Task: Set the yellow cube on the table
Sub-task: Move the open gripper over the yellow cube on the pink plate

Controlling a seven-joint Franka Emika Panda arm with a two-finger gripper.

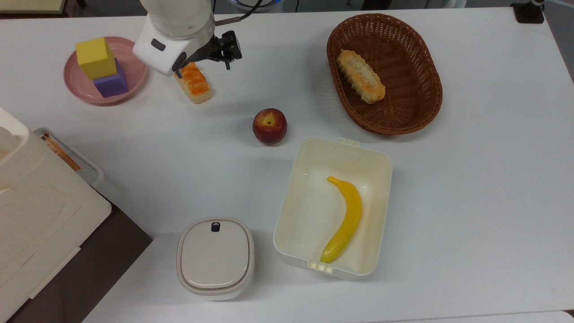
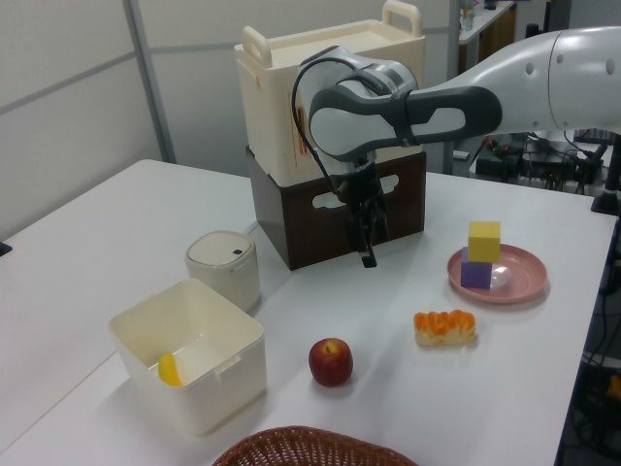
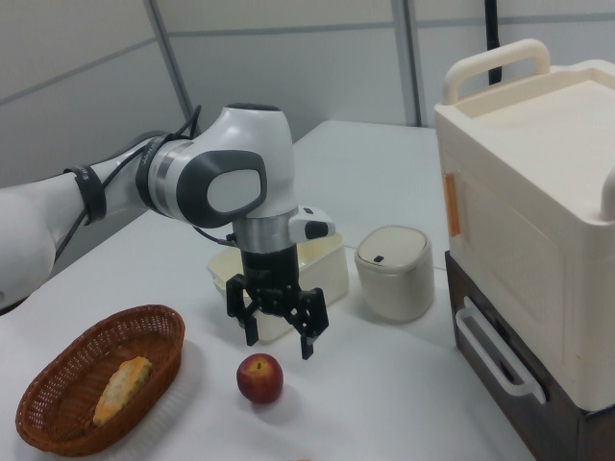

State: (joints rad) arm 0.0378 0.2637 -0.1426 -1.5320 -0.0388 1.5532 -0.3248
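Still stacked: cube on the plate, gripper empty beside it

Meanwhile, going left to right across the top view: a cream case (image 1: 40, 211) on a brown crate (image 1: 89, 273) sits far down from the gripper (image 1: 204, 63), at the left edge. Just to the gripper's left lies the pink plate (image 1: 134, 56), and on it the yellow cube (image 1: 95, 57) rests on top of a purple cube (image 1: 111, 83), off the table (image 1: 471, 188). The gripper itself hangs above the table with nothing between its fingers (image 3: 309, 336), which stand spread apart in the right view; there its midpoint (image 3: 280, 341) hovers just above the apple (image 3: 259, 377). In the top view an orange-glazed bread roll (image 1: 193, 83) lies right under the gripper's near edge, partly covered by the white wrist. Below it and well apart sits a lidded bin (image 1: 215, 258). To the gripper's lower right is the apple (image 1: 269, 126), near but not touching anything. Further right and lower stands a cream tub (image 1: 291, 197) with a banana (image 1: 345, 220) inside. Level with the gripper, well to its right, a wicker basket (image 1: 426, 89) holds a bread loaf (image 1: 360, 76). In the left view the gripper (image 2: 367, 250) points down in front of the crate (image 2: 310, 228), with the cube (image 2: 484, 240) off to the left view's right.
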